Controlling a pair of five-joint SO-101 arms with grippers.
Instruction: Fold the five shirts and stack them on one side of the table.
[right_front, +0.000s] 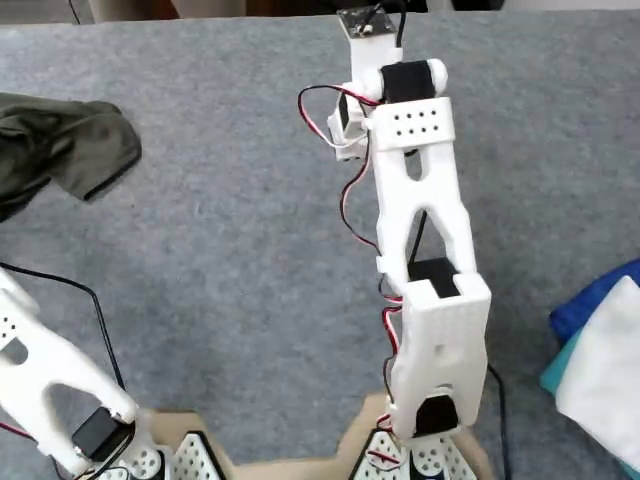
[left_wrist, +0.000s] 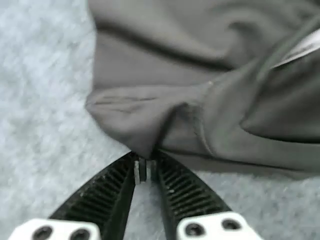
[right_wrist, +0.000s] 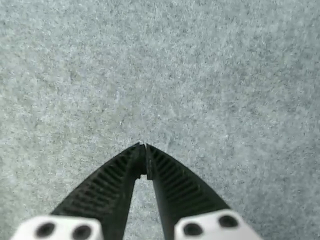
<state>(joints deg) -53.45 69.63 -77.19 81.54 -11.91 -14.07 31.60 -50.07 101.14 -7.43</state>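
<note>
A crumpled dark olive shirt (right_front: 55, 150) lies at the table's left edge. In the left wrist view this shirt (left_wrist: 200, 75) bunches into a fold right at my left gripper (left_wrist: 142, 162), which is closing with the tip of that fold between its fingertips. The right arm (right_front: 420, 230) stretches across the middle of the table toward the far edge. My right gripper (right_wrist: 145, 150) is shut with nothing in it, hanging over bare grey carpet (right_wrist: 160, 75).
A pile of blue, teal and white shirts (right_front: 605, 370) sits at the right edge. Grey carpet (right_front: 230, 240) covers the table between the arms. The left arm (right_front: 50, 380) rises from the near left corner, with red and black cables near both bases.
</note>
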